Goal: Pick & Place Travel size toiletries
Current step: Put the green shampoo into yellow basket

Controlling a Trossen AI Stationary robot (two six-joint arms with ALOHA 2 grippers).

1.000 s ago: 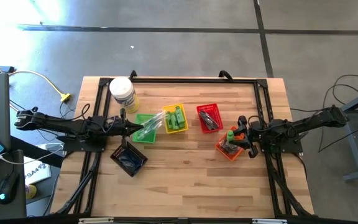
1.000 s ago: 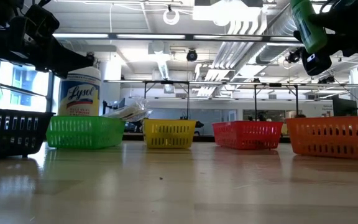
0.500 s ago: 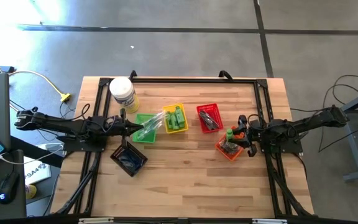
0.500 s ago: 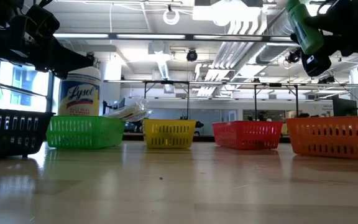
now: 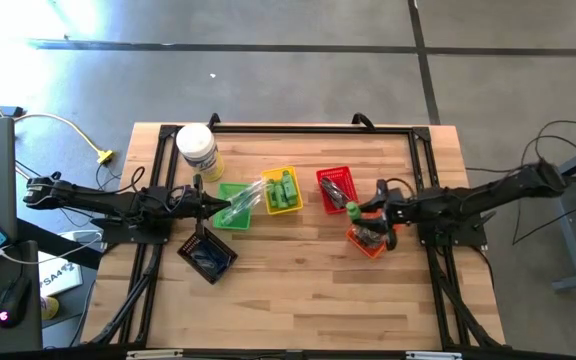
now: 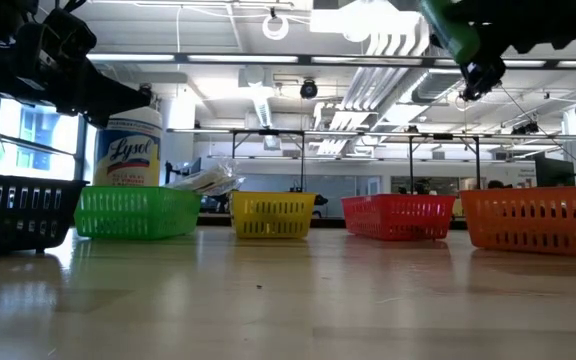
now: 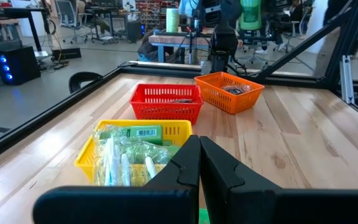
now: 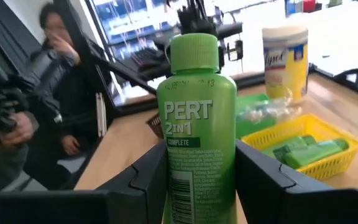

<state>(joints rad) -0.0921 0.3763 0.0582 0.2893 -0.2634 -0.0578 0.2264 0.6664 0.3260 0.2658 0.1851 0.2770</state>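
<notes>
From above, the right gripper (image 5: 365, 212) hangs over the gap between the red basket (image 5: 336, 189) and the orange basket (image 5: 366, 238), its fingers clamped on a small green bottle (image 5: 353, 209). The left gripper (image 5: 211, 205) sits at the near edge of the green basket (image 5: 230, 208), fingers pressed together with nothing between them. Clear-wrapped sticks (image 5: 244, 203) lie across the green basket toward the yellow basket (image 5: 282, 191), which holds more green bottles (image 5: 286, 189). A black basket (image 5: 207, 253) lies just beside the left arm, and a white jar (image 5: 196, 148) stands at the table's far left corner

From table height, the green bottle (image 6: 451, 32) hangs high in the air, tilted, above the space between the red basket (image 6: 396, 216) and the orange basket (image 6: 533, 220). The white jar (image 6: 127, 153) stands behind the green basket (image 6: 136, 212)

The left wrist camera shows its own fingers (image 7: 224, 168) shut tight in front of the yellow basket (image 7: 132, 140), filled with wrapped green items

The right wrist camera shows the green bottle (image 8: 196, 124) upright between two dark fingers (image 8: 263, 177), touching both. A person (image 8: 58, 93) sits beyond the table
</notes>
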